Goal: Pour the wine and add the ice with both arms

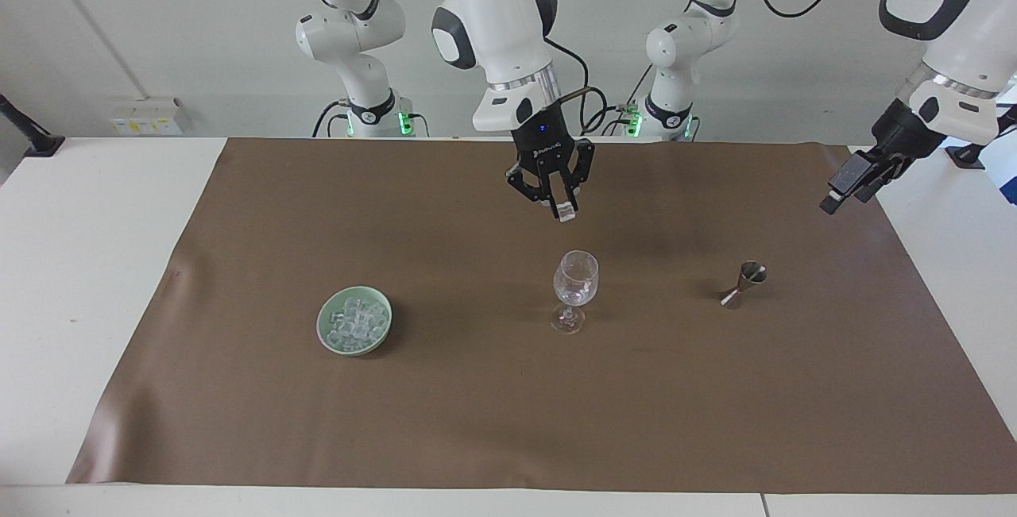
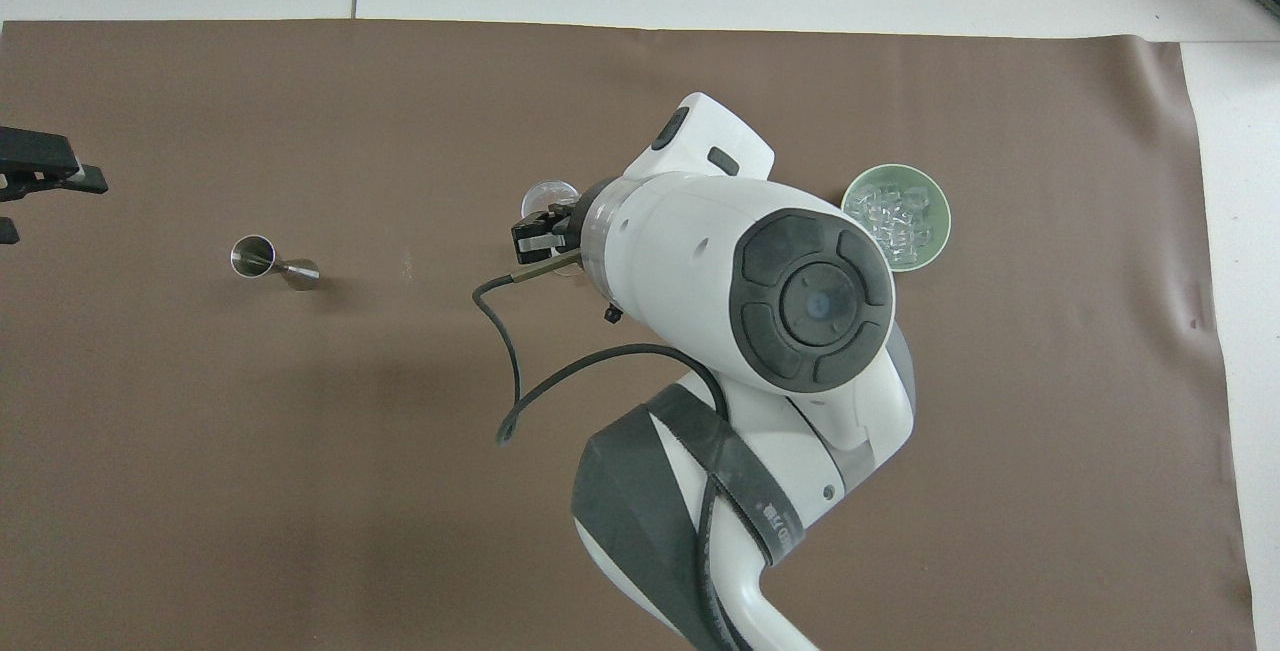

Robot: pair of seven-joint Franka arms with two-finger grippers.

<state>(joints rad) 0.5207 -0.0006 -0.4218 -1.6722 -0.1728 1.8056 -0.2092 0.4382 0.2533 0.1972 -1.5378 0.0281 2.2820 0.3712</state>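
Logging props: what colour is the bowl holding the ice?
Pale green bowl, clearest in the overhead view.

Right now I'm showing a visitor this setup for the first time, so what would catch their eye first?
Probably the right gripper, raised over the stemmed glass at mid-mat with a clear ice cube pinched in its fingertips. Next, the green bowl heaped with ice, toward the right arm's end of the table. The left gripper hangs over the mat's edge, above and apart from the small metal jigger.
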